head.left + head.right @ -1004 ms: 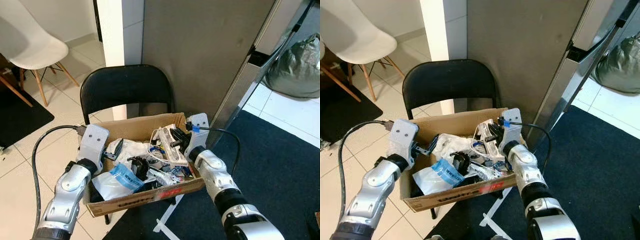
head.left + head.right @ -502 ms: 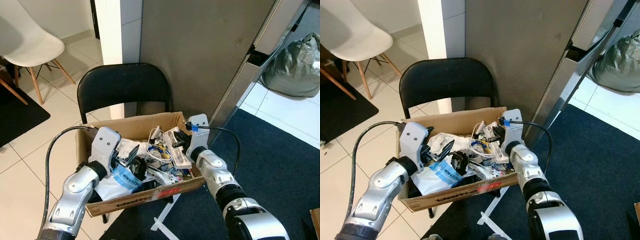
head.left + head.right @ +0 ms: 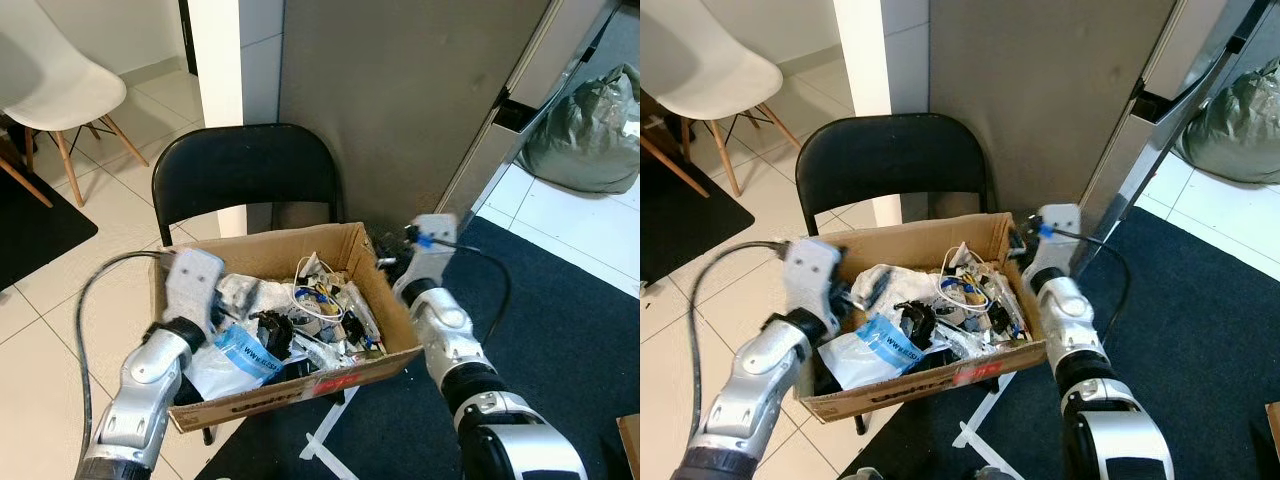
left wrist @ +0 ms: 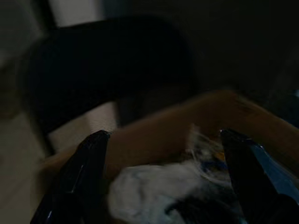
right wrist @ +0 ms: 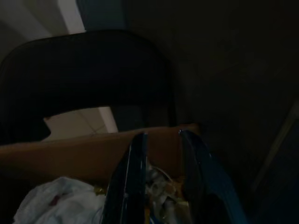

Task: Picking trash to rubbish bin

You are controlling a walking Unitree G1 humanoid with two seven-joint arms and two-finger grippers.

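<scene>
A cardboard box (image 3: pixel 290 395) full of trash sits on a black folding chair (image 3: pixel 245 180). Inside lie a white-and-blue plastic bag (image 3: pixel 240 352), crumpled white paper (image 3: pixel 245 290) and a tangle of white cable (image 3: pixel 318 298). My left gripper (image 3: pixel 875 290) hovers over the box's left part, blurred; in the left wrist view its fingers (image 4: pixel 88 177) stand wide apart and hold nothing. My right gripper (image 3: pixel 393 268) is at the box's far right corner, just outside the wall. Its fingers (image 5: pixel 133 182) show a narrow gap with nothing in it.
A tall grey panel (image 3: pixel 400 100) rises right behind the chair. To the right, a dark carpet (image 3: pixel 560 300) covers the floor, with a grey sack (image 3: pixel 590 140) beyond it. At the far left are a white chair (image 3: pixel 60 90) and a black mat (image 3: pixel 30 220) on tiles.
My right gripper has pulled out of the box to beyond its right wall. My left gripper is still near the box's left edge.
</scene>
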